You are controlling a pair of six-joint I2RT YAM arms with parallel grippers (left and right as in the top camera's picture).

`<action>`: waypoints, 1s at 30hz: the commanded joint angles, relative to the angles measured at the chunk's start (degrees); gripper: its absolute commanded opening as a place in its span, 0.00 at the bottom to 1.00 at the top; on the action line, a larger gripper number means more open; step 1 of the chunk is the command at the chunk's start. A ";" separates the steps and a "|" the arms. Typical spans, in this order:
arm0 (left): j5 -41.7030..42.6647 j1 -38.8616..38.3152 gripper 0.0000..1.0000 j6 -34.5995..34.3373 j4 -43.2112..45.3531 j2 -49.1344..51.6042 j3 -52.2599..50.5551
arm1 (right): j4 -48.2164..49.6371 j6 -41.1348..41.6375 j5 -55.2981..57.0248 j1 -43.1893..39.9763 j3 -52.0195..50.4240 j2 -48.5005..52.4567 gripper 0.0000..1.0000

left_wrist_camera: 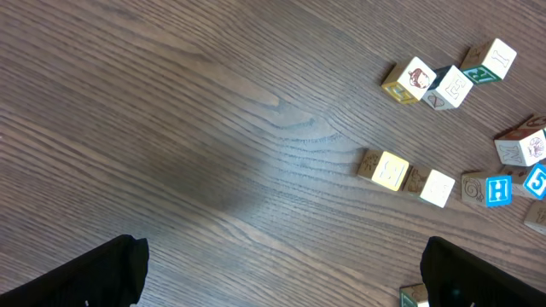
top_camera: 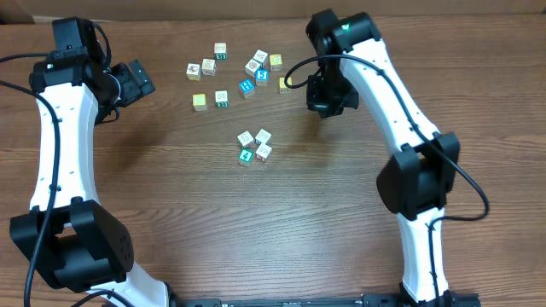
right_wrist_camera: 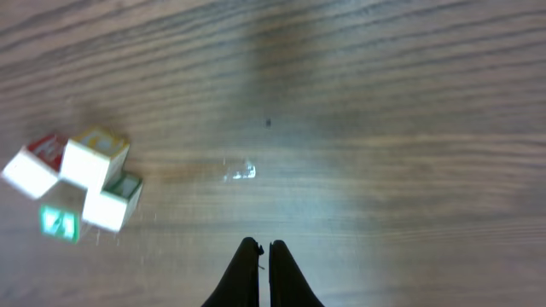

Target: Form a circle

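Right gripper [right_wrist_camera: 264, 246], pinched empty, stands well apart from the 4-cube circle [top_camera: 255, 146].

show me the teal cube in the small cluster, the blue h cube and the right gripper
teal-faced cube [top_camera: 246, 156], overhead view, on its top face
blue H cube [left_wrist_camera: 498, 189], left wrist view, on the letter face
right gripper [right_wrist_camera: 264, 249], right wrist view, between the shut jaws' tips

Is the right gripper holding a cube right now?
No, the right gripper is shut empty, its two tips pressed together with nothing between them.
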 commanded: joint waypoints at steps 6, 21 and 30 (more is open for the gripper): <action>0.13 -0.39 1.00 -0.33 0.02 0.35 0.02 | -2.10 -8.68 -4.11 1.22 1.14 -9.25 0.04; 0.13 -0.39 1.00 -0.33 0.04 0.35 0.02 | 13.68 -10.43 -8.50 18.80 -16.63 -9.03 0.04; 0.15 -0.39 0.99 -0.33 0.02 0.35 0.02 | 31.19 -8.39 -2.62 26.71 -27.67 -8.94 0.04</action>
